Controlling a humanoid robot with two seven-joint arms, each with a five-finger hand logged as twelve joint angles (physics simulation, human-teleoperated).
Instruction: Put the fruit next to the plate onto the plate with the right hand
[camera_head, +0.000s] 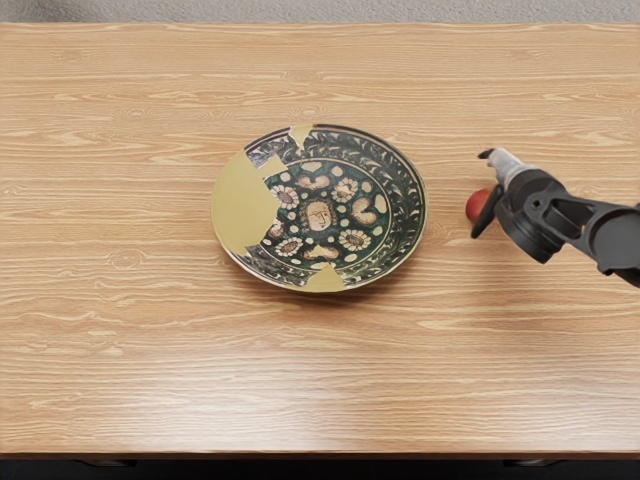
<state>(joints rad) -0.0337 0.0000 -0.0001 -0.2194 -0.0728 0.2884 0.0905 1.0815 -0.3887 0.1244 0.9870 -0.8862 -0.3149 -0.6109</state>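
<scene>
now right hand (498, 196) at the fruit (475, 204) beside the plate (404, 172); grip unclear.

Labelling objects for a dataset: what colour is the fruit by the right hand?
The fruit is red; head view, partly hidden by the right hand.

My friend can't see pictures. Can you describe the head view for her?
The robot's right hand comes in from the right and is at a small red fruit, just right of a patterned plate on a wooden table. No fruit is on the plate yet.
</scene>
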